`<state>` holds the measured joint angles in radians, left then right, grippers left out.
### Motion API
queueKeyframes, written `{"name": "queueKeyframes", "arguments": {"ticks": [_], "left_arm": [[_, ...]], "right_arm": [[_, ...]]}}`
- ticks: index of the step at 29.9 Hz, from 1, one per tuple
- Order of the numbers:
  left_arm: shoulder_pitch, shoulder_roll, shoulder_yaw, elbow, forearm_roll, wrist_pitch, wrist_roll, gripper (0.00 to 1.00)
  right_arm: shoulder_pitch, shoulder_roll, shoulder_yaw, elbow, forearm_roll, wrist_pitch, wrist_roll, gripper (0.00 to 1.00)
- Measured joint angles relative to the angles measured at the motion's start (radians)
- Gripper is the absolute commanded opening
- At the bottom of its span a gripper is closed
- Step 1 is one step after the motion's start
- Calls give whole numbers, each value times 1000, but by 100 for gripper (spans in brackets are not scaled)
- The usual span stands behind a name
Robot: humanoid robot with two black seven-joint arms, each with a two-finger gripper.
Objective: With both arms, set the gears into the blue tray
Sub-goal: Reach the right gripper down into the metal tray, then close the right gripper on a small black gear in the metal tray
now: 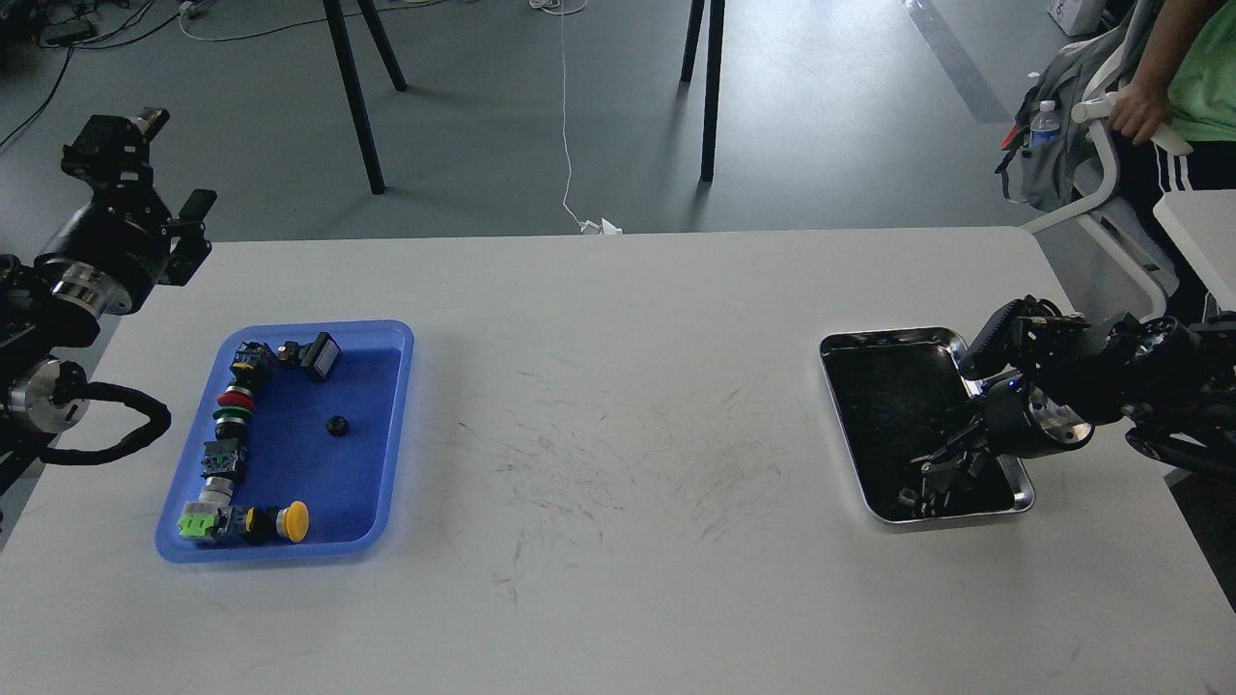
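One small black gear (336, 426) lies on the floor of the blue tray (399, 425) at the table's left. Any second gear is not discernible against the dark bottom of the steel tray (893, 337) on the right. My right gripper (941, 471) reaches down into that steel tray near its front right corner; its dark fingers blend with the tray, so their state is unclear. My left gripper (116, 145) is raised beyond the table's far left corner, well clear of the blue tray, and seen from the side.
Coloured push-button switches (232, 425) line the blue tray's left side and front. A person (1183, 87) and a chair with a bag stand past the table's far right corner. Stand legs (352, 97) rise behind the table.
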<state>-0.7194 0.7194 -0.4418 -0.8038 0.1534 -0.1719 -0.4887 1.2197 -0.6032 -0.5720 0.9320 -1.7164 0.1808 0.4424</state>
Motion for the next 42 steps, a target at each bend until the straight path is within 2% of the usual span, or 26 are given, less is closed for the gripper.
{"name": "queueKeyframes", "arguments": {"ticks": [12, 14, 16, 42], "left_arm": [[2, 0, 0, 0, 0, 0, 0, 98], [2, 0, 0, 0, 0, 0, 0, 98], [2, 0, 0, 0, 0, 0, 0, 99], [8, 0, 0, 0, 0, -2, 0, 98]], "right_arm": [[9, -2, 3, -30, 0, 0, 1, 77], [9, -2, 3, -27, 0, 0, 1, 71], [7, -2, 3, -25, 0, 0, 1, 61], [3, 25, 4, -45, 0, 0, 4, 39]]}}
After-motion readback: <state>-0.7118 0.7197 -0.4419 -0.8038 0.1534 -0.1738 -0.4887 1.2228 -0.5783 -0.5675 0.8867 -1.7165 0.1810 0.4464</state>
